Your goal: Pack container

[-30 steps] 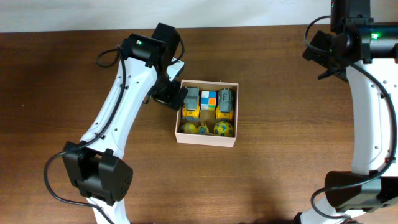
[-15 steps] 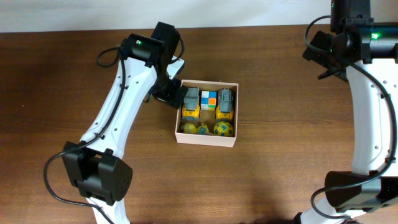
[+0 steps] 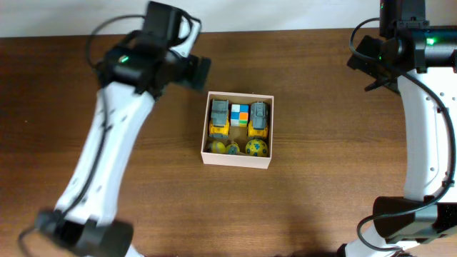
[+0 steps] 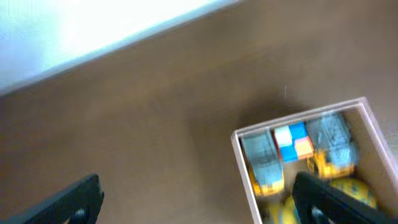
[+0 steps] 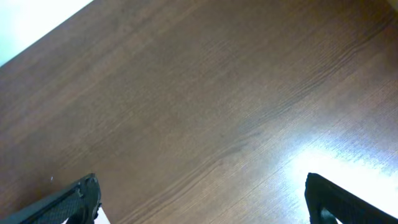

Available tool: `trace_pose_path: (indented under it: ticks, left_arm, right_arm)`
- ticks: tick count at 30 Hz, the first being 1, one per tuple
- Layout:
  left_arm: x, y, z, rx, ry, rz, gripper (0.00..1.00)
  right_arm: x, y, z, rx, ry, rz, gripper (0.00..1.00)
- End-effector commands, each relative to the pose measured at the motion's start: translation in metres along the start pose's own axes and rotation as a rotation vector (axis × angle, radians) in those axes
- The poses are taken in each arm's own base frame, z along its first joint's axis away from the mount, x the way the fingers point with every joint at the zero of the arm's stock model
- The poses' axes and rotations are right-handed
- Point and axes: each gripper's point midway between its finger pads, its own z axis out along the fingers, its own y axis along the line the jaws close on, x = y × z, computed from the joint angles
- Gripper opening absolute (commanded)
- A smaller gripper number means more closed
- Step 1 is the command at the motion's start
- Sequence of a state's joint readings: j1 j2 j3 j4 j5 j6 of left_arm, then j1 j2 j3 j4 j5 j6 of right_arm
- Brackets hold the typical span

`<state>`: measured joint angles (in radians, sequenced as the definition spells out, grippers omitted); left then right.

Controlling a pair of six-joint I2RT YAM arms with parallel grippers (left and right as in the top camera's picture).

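Note:
The container (image 3: 238,161), a shallow square box with white walls, sits mid-table. In it are two yellow and grey toy trucks (image 3: 219,118), a small colour cube (image 3: 239,115) between them and yellow balls (image 3: 256,148) along the front. It also shows in the left wrist view (image 4: 244,162), blurred. My left gripper (image 3: 198,71) is raised above the table up-left of the box, open and empty; its fingers (image 4: 74,198) are wide apart. My right gripper (image 3: 368,61) is at the far right, high up, open and empty, fingers (image 5: 78,199) spread over bare wood.
The brown wooden table (image 3: 321,185) runs to a white wall or edge at the back (image 3: 271,14). Both white arms rise from the front corners.
My left gripper has lifted and swung up and left away from the box's left wall. The toys in the box and the right arm have not moved.

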<state>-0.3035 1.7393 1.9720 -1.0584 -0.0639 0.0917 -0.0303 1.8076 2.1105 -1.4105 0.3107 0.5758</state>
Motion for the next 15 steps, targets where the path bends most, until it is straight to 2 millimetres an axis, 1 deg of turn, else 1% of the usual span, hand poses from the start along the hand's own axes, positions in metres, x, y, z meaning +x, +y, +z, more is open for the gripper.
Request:
trace_pose_path:
  ticks: [1, 5, 9, 12, 15]
  left_arm:
    - [0.002, 0.020, -0.031, -0.040, -0.083, -0.043, 0.99]
    - [0.008, 0.038, -0.052, -0.077, -0.196, -0.077, 0.99]
    - [0.023, 0.052, -0.071, -0.099, -0.318, -0.111, 0.99]
    - [0.037, 0.059, -0.083, -0.104, -0.413, -0.127, 0.99]
    - [0.052, 0.060, -0.093, -0.109, -0.482, -0.131, 0.99]
  right_arm:
    - [-0.002, -0.003, 0.001, 0.016, -0.008, 0.008, 0.99]
    - [-0.002, -0.003, 0.001, 0.016, -0.008, 0.008, 0.99]
    - [-0.002, -0.003, 0.001, 0.016, -0.008, 0.008, 0.99]
    - [-0.002, -0.003, 0.001, 0.016, -0.008, 0.008, 0.99]
    - [-0.002, -0.003, 0.001, 0.016, -0.008, 0.008, 0.99]
